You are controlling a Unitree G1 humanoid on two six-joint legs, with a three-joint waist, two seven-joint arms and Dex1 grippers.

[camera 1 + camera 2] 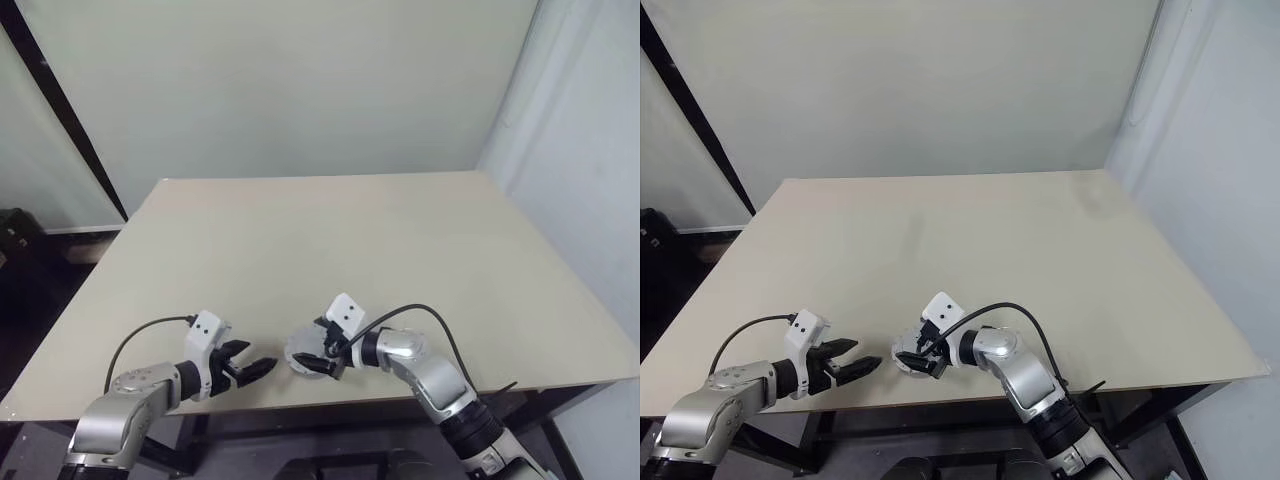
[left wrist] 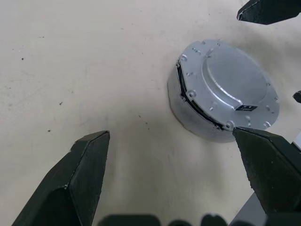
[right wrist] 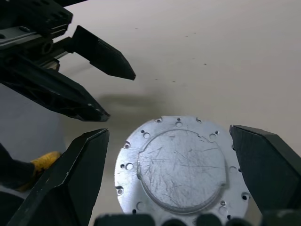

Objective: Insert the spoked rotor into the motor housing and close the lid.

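Observation:
The motor housing [image 2: 188, 120] is a round silver can near the table's front edge, and the lid [image 2: 230, 87] lies on top of it. A dark gap shows under the lid on one side. The lid [image 3: 181, 165] has a raised, scratched centre and small holes around its rim. My right gripper [image 1: 316, 357] is open, one finger on each side of the lid [image 1: 300, 350] and not clamping it. My left gripper [image 1: 260, 357] is open just left of the housing, pointing at it and holding nothing. The spoked rotor is hidden.
The tan table [image 1: 330, 240] stretches far back and to both sides of the housing. Its front edge [image 1: 300, 392] runs close under both grippers. Black cables [image 1: 440, 325] loop off each wrist.

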